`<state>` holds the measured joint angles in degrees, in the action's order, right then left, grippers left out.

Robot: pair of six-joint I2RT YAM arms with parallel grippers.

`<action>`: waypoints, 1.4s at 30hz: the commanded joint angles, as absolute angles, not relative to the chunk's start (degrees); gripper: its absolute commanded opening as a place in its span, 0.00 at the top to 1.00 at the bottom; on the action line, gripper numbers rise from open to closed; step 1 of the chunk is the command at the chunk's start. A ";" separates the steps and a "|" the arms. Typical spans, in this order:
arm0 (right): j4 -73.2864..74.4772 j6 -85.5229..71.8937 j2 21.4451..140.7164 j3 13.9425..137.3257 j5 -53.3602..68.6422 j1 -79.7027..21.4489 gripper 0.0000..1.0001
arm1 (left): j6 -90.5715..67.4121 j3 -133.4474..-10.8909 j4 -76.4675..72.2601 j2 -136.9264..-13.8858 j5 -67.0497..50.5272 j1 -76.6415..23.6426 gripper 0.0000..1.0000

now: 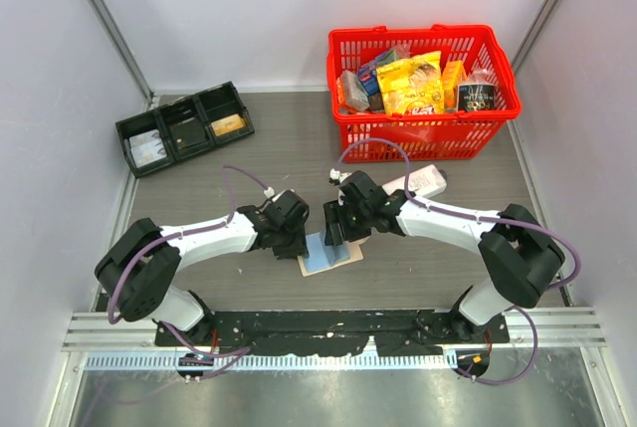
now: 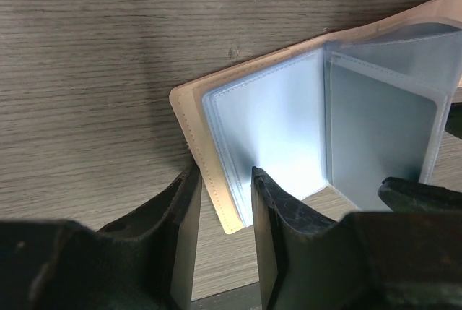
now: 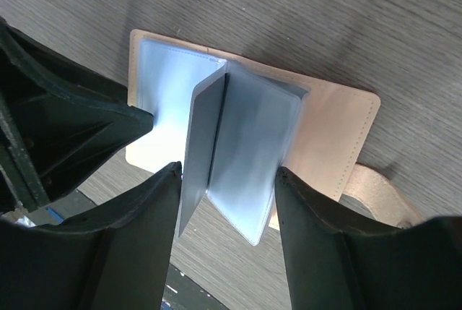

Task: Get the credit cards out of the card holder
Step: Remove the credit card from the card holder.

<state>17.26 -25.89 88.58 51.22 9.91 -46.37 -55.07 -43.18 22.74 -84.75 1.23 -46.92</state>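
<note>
Plainly, from above, the card holder (image 1: 323, 256) lies open on the table (image 1: 249, 163) between the two arms. The left gripper (image 1: 291, 230) is at its ten o'clock and the right gripper (image 1: 336, 226) at its twelve. A red basket (image 1: 428, 134) of packets stands well apart toward one o'clock, and a black tray (image 1: 164, 133) lies toward ten o'clock. In the left wrist view the jaws stand apart, one finger (image 2: 186, 223) on each side of the tan cover's near edge, and they are not closed on it. The pale blue sleeves fan away toward two o'clock. In the right wrist view the jaws stand wide apart, the fingers (image 3: 144, 238) flanking a few clear sleeves that rise off the cover. Whether the pads touch those sleeves, or whether a card sits in the grey upright one, I cannot tell. The holder looks light. Its stitched cover looks fairly stiff, while the plastic leaves look thin, floppy and slick, likely to bend away from a pinch. It seems wiser to pin the cover flat with one arm and to take a card by whatever edge shows at a sleeve's mouth. The tabletop is dark, smooth wood-grain on which the holder could easily slide. White walls close in the sides, and a metal rail runs along the six o'clock edge.
</note>
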 commanded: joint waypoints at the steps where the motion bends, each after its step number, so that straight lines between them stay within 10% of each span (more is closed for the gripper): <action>1: 13.71 -27.60 85.96 52.82 15.12 -46.84 0.39 | -55.37 -42.54 19.95 -84.81 0.26 -47.55 0.63; 13: 15.37 -26.63 84.47 52.56 10.22 -46.67 0.23 | -56.16 -41.93 21.09 -81.83 1.05 -47.64 0.60; 26: 16.97 -24.52 81.39 52.13 1.11 -46.50 0.39 | -56.16 -42.45 25.42 -70.31 6.87 -47.55 0.57; 42: -14.48 -34.98 87.62 38.33 25.57 -43.16 0.64 | -59.85 -37.88 7.38 -82.52 -6.42 -45.70 0.95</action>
